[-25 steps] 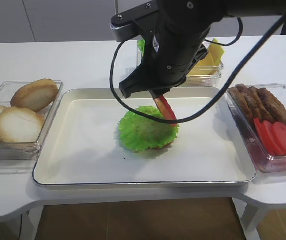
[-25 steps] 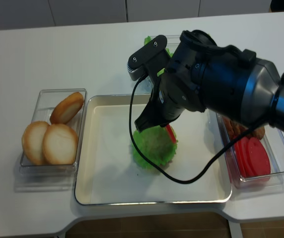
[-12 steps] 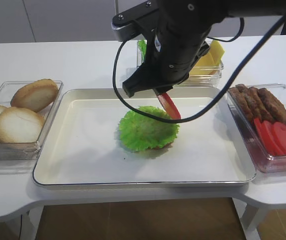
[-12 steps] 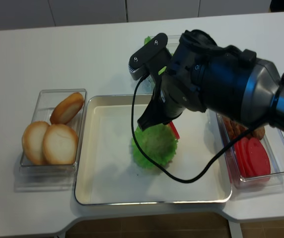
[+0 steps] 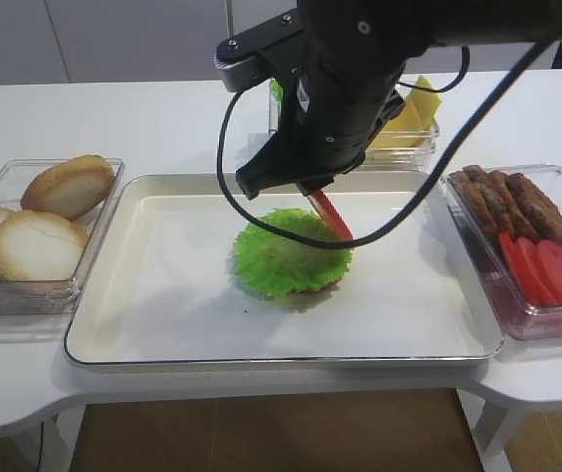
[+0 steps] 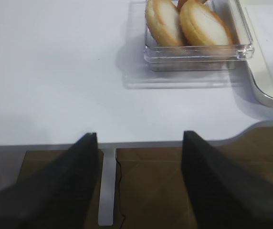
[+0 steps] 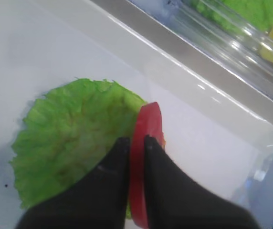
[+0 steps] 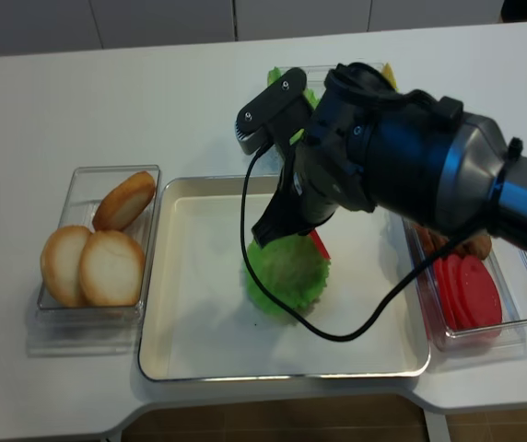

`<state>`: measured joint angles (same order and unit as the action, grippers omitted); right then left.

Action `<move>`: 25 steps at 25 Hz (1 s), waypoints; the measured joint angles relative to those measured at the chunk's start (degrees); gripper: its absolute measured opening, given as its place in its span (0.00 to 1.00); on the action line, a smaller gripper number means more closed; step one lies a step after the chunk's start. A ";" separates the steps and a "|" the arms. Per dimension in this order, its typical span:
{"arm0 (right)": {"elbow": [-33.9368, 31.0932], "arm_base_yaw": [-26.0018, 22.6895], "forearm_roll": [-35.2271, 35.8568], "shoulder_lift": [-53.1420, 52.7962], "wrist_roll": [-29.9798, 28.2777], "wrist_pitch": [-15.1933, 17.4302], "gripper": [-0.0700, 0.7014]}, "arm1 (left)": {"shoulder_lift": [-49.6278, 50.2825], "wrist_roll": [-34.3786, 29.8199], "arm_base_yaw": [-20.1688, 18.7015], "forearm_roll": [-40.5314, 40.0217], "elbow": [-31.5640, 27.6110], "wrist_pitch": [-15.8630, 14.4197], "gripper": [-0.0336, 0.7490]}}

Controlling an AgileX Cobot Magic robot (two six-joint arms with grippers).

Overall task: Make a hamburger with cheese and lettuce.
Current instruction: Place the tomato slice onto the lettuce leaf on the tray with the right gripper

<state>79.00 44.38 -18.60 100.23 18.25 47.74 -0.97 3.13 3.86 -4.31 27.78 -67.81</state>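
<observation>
The hamburger (image 5: 291,261) lies in the middle of the white tray (image 5: 153,315), a frilly green lettuce (image 7: 69,148) leaf covering its bun. My right gripper (image 7: 136,140) is shut on a red tomato slice (image 7: 148,121), held on edge just above the leaf's right rim (image 8: 286,272). In the exterior view the slice (image 5: 330,214) pokes out below the black arm. Pale yellow cheese (image 5: 414,108) slices sit in a clear box behind the tray. My left gripper (image 6: 140,135) stands open and empty at the table's front-left edge.
A clear box of bun halves (image 5: 35,231) stands left of the tray. On the right, a box (image 5: 517,324) holds tomato slices (image 5: 541,270) and meat patties. More lettuce (image 5: 277,90) lies in the box at the back. The right arm's cable hangs over the tray.
The right gripper has shifted slightly over the leaf's right edge, still gripping the tomato slice. The left gripper has not moved.
</observation>
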 joint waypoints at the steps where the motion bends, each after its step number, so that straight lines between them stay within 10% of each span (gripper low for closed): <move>1: 0.00 0.00 0.26 0.09 0.00 0.00 0.19 | 0.00 0.00 0.00 0.00 0.00 0.00 0.57; 25: 0.04 0.00 4.84 0.09 0.00 0.13 0.49 | 0.00 0.00 0.00 0.00 0.00 0.00 0.57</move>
<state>79.04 44.38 -13.76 100.32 18.25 47.86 -0.97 3.13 3.86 -4.31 27.78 -67.81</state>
